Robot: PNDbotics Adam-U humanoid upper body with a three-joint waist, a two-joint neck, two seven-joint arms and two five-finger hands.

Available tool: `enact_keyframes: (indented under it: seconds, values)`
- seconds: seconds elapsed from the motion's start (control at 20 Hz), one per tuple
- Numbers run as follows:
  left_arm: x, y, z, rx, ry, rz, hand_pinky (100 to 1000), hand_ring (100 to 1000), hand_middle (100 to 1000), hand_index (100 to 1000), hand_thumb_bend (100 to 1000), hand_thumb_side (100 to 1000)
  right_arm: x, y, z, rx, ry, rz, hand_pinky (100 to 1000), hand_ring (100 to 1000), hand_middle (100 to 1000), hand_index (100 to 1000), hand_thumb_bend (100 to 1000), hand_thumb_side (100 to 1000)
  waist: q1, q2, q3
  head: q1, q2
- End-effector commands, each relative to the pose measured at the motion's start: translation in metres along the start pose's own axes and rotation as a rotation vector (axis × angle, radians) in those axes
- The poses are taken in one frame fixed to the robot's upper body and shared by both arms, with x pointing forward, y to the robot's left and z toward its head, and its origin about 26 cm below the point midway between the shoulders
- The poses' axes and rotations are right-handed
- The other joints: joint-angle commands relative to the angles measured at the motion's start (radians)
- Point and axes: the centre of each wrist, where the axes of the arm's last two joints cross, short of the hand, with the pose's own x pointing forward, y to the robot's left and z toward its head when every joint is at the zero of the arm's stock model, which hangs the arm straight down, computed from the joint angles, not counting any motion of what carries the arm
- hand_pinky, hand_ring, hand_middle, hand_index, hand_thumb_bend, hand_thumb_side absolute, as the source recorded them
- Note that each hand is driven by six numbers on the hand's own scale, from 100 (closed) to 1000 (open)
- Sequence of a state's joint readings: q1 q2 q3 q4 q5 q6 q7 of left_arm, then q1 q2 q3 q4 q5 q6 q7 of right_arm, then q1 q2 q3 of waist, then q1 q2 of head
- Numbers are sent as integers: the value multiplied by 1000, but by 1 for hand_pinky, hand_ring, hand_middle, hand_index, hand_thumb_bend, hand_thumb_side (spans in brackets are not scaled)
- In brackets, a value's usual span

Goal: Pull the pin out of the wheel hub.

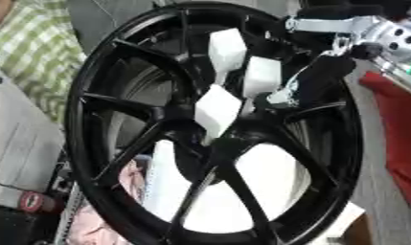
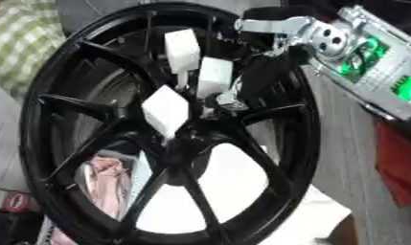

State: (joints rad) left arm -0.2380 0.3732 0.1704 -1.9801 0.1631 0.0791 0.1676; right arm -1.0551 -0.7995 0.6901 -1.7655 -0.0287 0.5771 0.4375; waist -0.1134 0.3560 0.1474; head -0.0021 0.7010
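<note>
right hand (image 1: 313, 79) reaches in from the upper right corner, its black fingers laid against the upper right part of the wheel hub (image 1: 212, 124); the dark fingers merge with the dark spokes, so whether they are curled round anything or lie straight cannot be told. its silver wrist joint (image 2: 322, 36) shows best in the right eye view, with a stretch of forearm behind it carrying green lit panels (image 2: 372, 62).

nearest the camera, the lower spokes of the black wheel hub fan out from the centre, and through the gaps between them a white surface (image 1: 250, 186) and some pink cloth (image 1: 133, 179) show. the wheel stands tilted, filling most of both views, its rim running from the bottom edge up to the top.

just above the centre sit three white blocks: the lowest white block (image 1: 218, 110) at the middle, a second white block (image 1: 262, 76) up and to the right of it, close to the hand's fingers, and a third white block (image 1: 227, 50) highest, toward the upper rim. which of these is the pin cannot be told.

farther off, a red surface (image 1: 401, 124) lies to the right of the wheel, and green checked cloth (image 1: 37, 52) shows at the upper left.
</note>
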Motion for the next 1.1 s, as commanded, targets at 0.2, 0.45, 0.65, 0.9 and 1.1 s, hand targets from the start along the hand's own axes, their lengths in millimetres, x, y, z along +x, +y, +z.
enact_keyframes:
  seconds: [0.2,0.45,0.65,0.9,1.1]
  values:
    - [8,1,-3,-11,-32,-2,702,562,538,750,100,827,0,-10,4,-43,-9,10,793,788,618,706,461,154,6,-19,-4,-1,-9]
    - [8,1,-3,-13,-31,-2,702,563,539,751,100,827,3,-11,5,-57,-27,-2,790,776,588,676,450,130,6,-21,-5,0,-10]
    - [8,1,-3,-14,-31,-1,703,564,539,751,100,827,5,-12,6,-73,-48,-11,792,760,568,657,444,113,6,-24,-7,0,-10]
    - [8,1,-3,-16,-28,-2,704,565,540,752,100,828,8,-13,9,-93,-72,-24,792,742,538,627,434,100,5,-27,-9,2,-8]
    - [8,2,-2,-14,-24,-2,705,566,541,753,100,829,11,-16,12,-116,-104,-37,791,731,520,605,421,100,4,-31,-10,4,-7]
